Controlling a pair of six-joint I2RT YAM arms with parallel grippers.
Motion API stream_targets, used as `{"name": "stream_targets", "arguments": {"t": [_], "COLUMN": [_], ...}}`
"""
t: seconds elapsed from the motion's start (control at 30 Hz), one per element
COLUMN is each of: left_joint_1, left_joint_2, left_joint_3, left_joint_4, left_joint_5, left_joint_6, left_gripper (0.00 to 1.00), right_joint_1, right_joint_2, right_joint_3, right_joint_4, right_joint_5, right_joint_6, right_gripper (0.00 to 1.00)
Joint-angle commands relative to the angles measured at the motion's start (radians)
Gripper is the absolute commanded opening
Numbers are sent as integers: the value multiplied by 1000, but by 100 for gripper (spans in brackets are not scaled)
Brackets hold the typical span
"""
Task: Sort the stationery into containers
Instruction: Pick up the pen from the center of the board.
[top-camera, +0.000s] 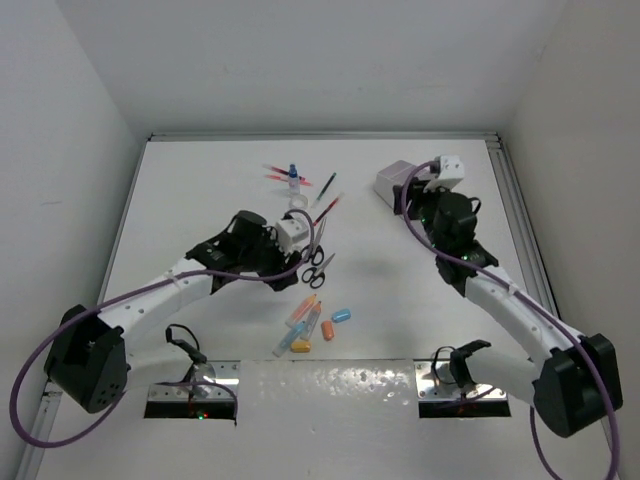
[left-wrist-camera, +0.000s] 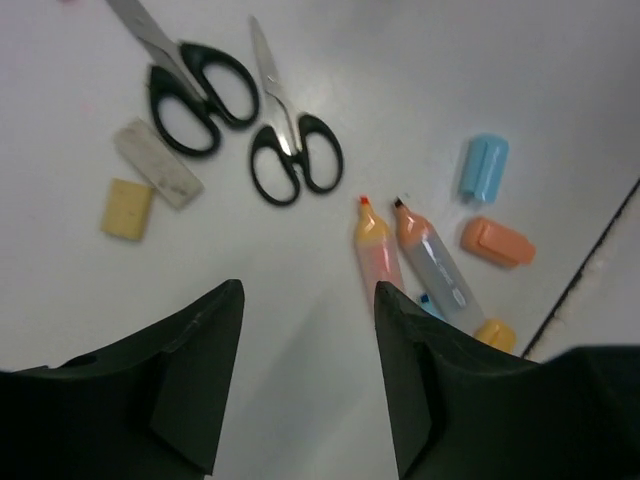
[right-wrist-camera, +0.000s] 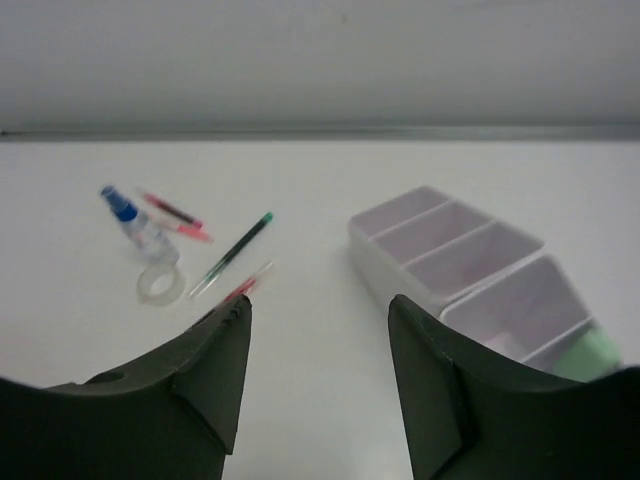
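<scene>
Two black-handled scissors (left-wrist-camera: 195, 95) (left-wrist-camera: 295, 160) lie on the white table beside a beige eraser (left-wrist-camera: 130, 208) and a grey one (left-wrist-camera: 158, 177). Three uncapped pastel highlighters (left-wrist-camera: 375, 250) (left-wrist-camera: 435, 265), a blue cap (left-wrist-camera: 484, 167) and an orange cap (left-wrist-camera: 497, 242) lie to their right. My left gripper (left-wrist-camera: 305, 300) hovers open over bare table just short of them, holding nothing. The white organiser (right-wrist-camera: 460, 255) stands at the far right. Left of it are thin pens (right-wrist-camera: 235, 252), a tape ring (right-wrist-camera: 160, 283) and a blue-capped bottle (right-wrist-camera: 135, 225). My right gripper (right-wrist-camera: 320, 305) is open and holds nothing.
White walls close the table (top-camera: 200, 200) on three sides, with a metal rail (top-camera: 515, 210) along its right edge. Something green (right-wrist-camera: 590, 355) sits in the organiser's nearest compartment. In the top view the highlighters (top-camera: 305, 320) lie near the front edge, between the arm bases.
</scene>
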Motion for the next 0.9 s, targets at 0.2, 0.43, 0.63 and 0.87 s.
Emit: {"name": "stream_targets", "arguments": {"t": [0.2, 0.43, 0.63, 0.87], "left_joint_1": [-239, -288, -322, -345], "left_joint_2": [212, 353, 413, 442], "left_joint_3": [110, 125, 125, 113], "left_joint_4": [-121, -84, -48, -18], "left_joint_5": [-257, -341, -307, -362], "left_joint_6": [33, -15, -81, -136], "left_gripper": [65, 64, 63, 55], "right_joint_1": [350, 505, 549, 550], "right_joint_2": [-134, -187, -249, -335], "right_joint_3": [-176, -225, -268, -303], "right_joint_4": [-308, -375, -420, -435], "right_joint_5": [396, 546, 620, 672], "right_joint_6": [232, 269, 272, 259], "right_gripper": [56, 57, 58, 58]}}
